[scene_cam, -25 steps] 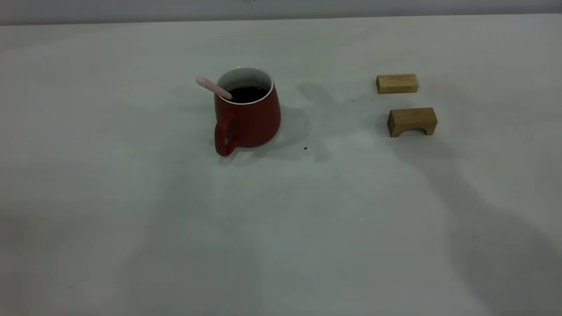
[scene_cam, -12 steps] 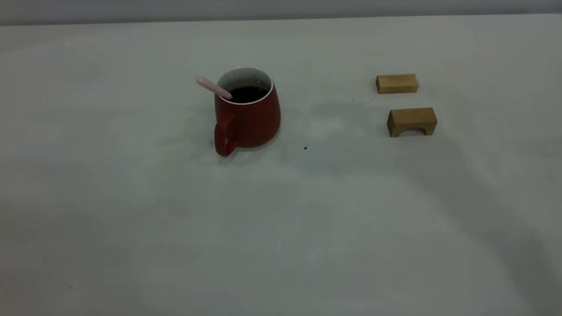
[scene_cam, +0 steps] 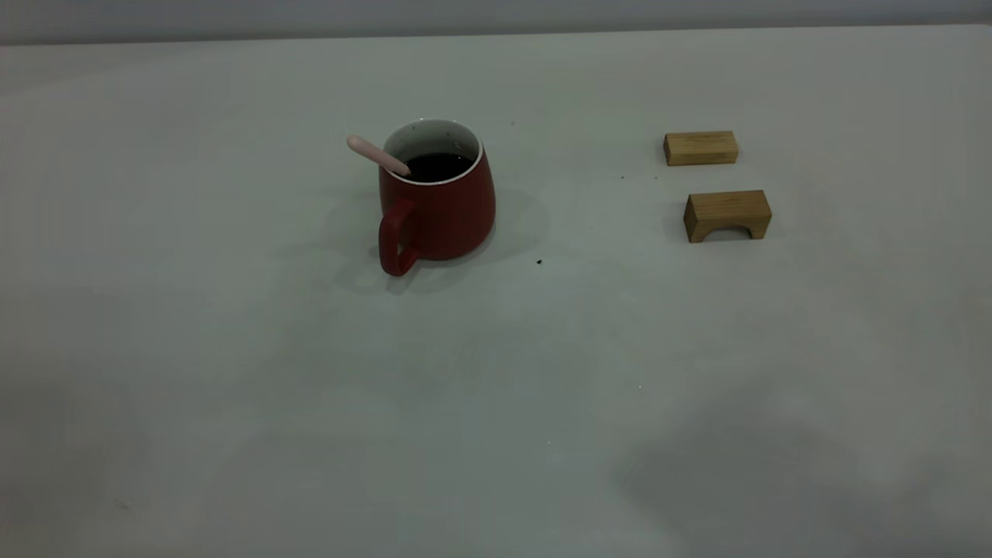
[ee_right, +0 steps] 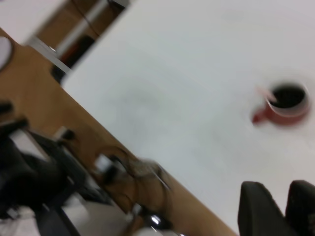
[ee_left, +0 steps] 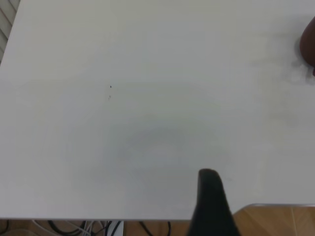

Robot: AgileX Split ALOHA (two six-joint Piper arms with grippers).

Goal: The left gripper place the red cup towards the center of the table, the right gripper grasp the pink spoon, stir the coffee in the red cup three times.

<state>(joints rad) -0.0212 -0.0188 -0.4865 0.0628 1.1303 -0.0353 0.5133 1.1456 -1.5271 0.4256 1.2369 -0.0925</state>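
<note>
The red cup (scene_cam: 442,213) stands upright on the table (scene_cam: 496,372), left of centre, its handle turned toward the front. Dark coffee (scene_cam: 436,165) fills it. The pink spoon (scene_cam: 377,155) leans in the cup, its handle sticking out over the left rim. Neither gripper shows in the exterior view. In the right wrist view my right gripper (ee_right: 286,189) hangs high near the table's edge, far from the cup (ee_right: 285,110) and spoon (ee_right: 268,96), shut on nothing. A dark part of my left gripper (ee_left: 210,187) sits over the table's edge, and a sliver of the cup (ee_left: 309,46) lies far off.
Two tan wooden blocks lie at the right: a flat one (scene_cam: 700,147) behind and an arched one (scene_cam: 727,215) in front. A dark speck (scene_cam: 539,262) marks the table right of the cup. Cables and gear (ee_right: 123,172) sit below the table's edge.
The arm shadows that lay across the table beside the cup and blocks have slid away toward the front right. Cup, spoon and blocks have not moved.
</note>
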